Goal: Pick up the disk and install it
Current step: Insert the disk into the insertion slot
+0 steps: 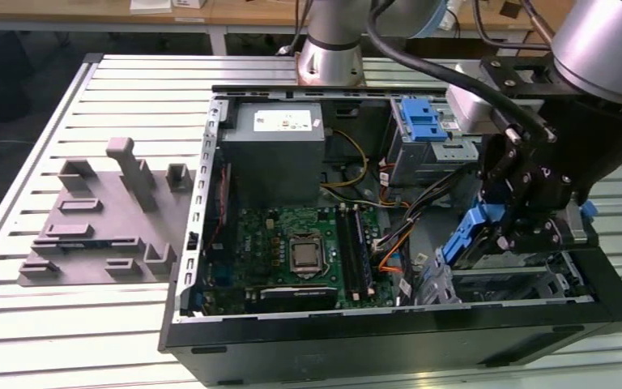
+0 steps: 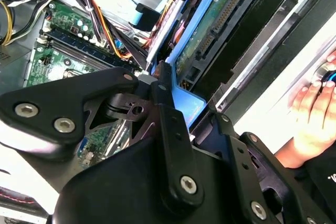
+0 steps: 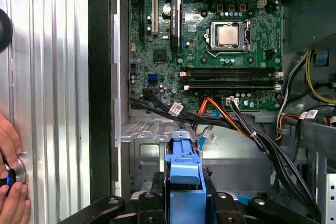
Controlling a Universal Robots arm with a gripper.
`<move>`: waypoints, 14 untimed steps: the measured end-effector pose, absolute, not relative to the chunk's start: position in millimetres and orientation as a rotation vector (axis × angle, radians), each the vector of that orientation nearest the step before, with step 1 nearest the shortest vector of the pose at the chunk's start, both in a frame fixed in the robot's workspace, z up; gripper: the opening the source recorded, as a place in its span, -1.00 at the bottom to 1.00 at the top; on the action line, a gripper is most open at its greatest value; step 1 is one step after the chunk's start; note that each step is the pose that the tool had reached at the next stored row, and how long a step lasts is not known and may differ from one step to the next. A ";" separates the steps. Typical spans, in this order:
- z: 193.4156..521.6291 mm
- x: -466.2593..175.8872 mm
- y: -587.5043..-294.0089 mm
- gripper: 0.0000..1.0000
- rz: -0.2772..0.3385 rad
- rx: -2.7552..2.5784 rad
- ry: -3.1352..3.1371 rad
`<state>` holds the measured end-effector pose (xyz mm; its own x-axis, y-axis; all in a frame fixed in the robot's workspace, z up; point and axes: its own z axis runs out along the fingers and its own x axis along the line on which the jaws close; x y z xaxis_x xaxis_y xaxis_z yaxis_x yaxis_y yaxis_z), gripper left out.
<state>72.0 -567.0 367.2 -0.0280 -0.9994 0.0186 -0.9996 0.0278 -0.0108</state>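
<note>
The disk hangs tilted inside the open computer case, at the exterior view's right, its blue carrier rails showing beside the black gripper. The gripper is shut on the disk, just above the metal drive bay at the case's near right corner. In the first wrist view the disk's blue carrier sits pinched between the fingers of the gripper. The second wrist view shows the disk's green circuit-board underside and a blue rail, with the gripper closed on it.
The green motherboard, grey power supply, loose cables and a drive cage with a blue latch crowd the case. A grey fixture lies on the slatted table. A person's hand rests by the case.
</note>
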 end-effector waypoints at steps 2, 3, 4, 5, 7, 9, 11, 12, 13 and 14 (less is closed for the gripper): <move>365.4 72.1 -567.2 -0.27 0.032 2.186 -2.248; 364.4 72.1 -567.3 -0.27 0.032 2.186 -2.248; 363.6 72.2 -567.3 -0.27 0.033 2.186 -2.248; 362.6 72.3 -567.4 -0.27 0.032 2.186 -2.248; 360.8 72.4 -567.6 -0.27 0.032 2.186 -2.248; 358.8 72.5 -567.7 -0.27 0.032 2.186 -2.248; 357.0 72.6 -567.9 -0.27 0.033 2.186 -2.248; 356.0 72.6 -568.0 -0.27 0.033 2.186 -2.248; 355.0 72.7 -568.0 -0.27 0.032 2.186 -2.248; 354.0 72.7 -568.1 -0.27 0.032 2.186 -2.248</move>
